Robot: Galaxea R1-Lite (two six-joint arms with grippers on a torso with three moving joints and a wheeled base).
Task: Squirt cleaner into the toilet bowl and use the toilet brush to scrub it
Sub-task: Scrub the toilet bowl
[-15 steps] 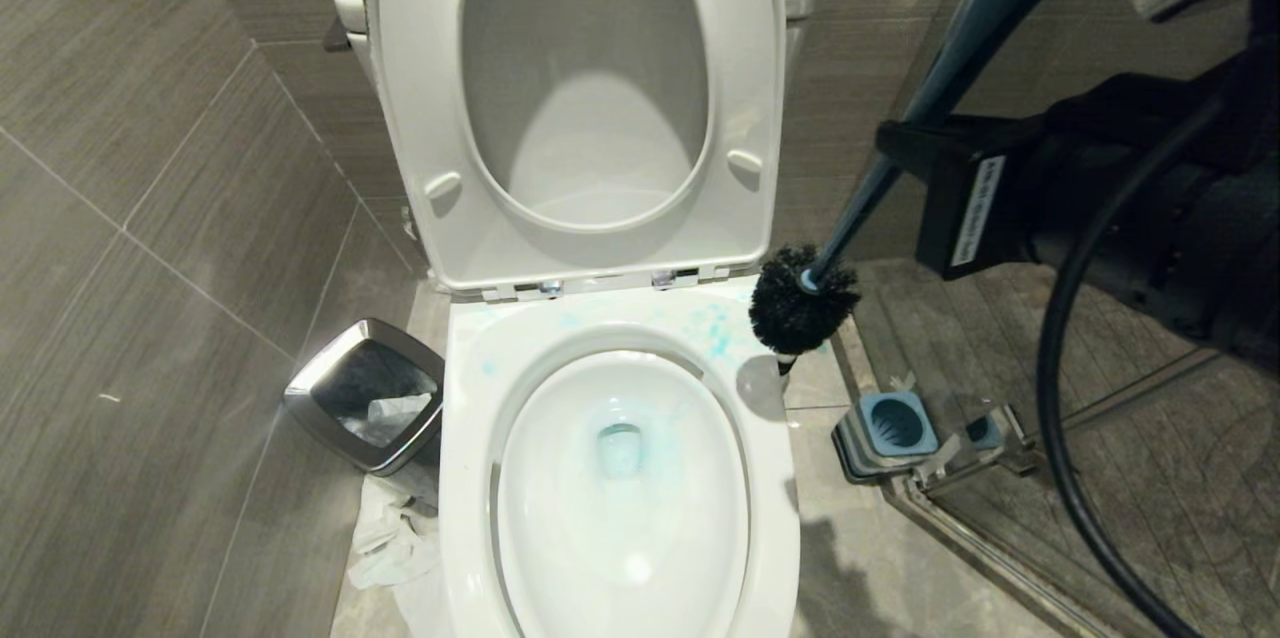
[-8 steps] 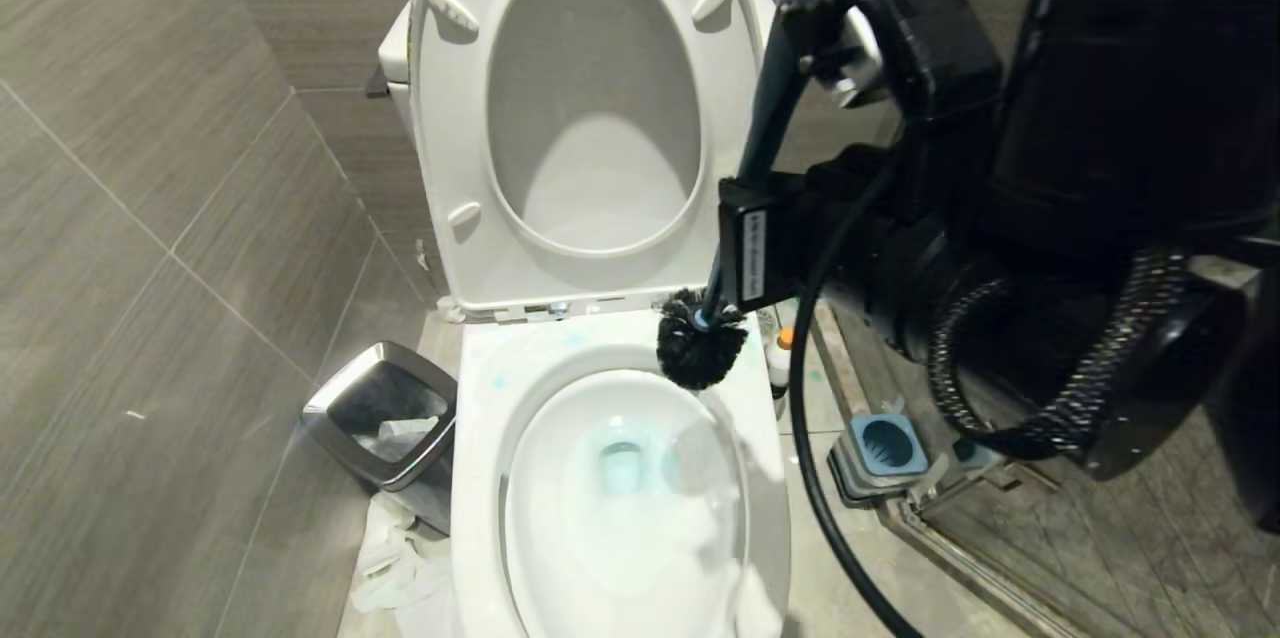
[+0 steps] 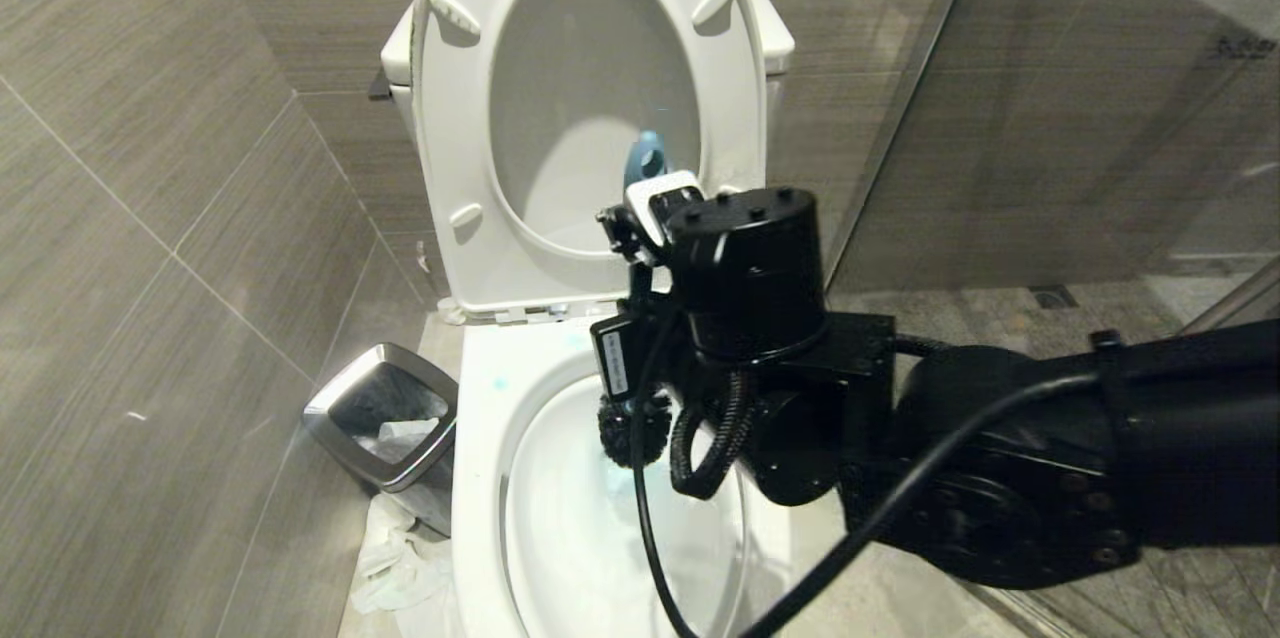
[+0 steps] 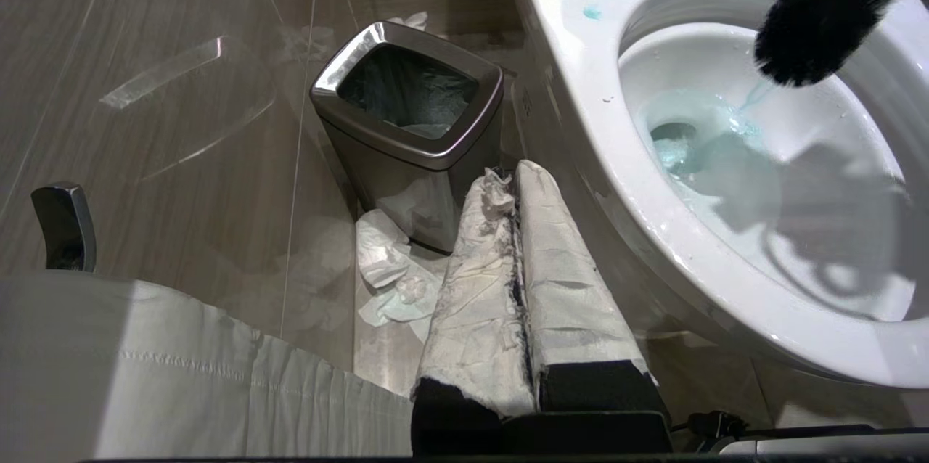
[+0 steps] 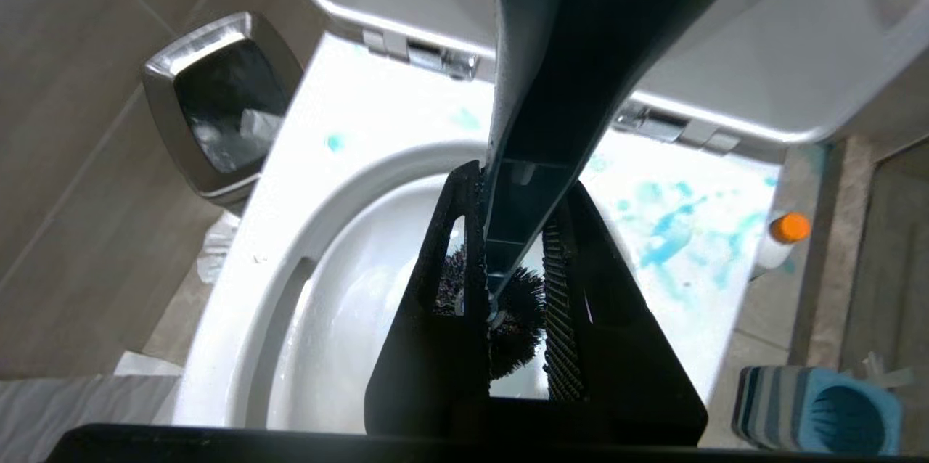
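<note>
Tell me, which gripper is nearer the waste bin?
Left. The left gripper hangs right beside the waste bin; the right gripper holds the toilet brush over the toilet bowl.

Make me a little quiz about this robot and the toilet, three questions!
1. True or false: the toilet brush has its bristle head above the toilet bowl.
2. Which pincer holds the brush: A left, B right?
3. What colour is the cap of the cleaner on the floor?

Key: 1 true; 2 B; 3 orange.
</note>
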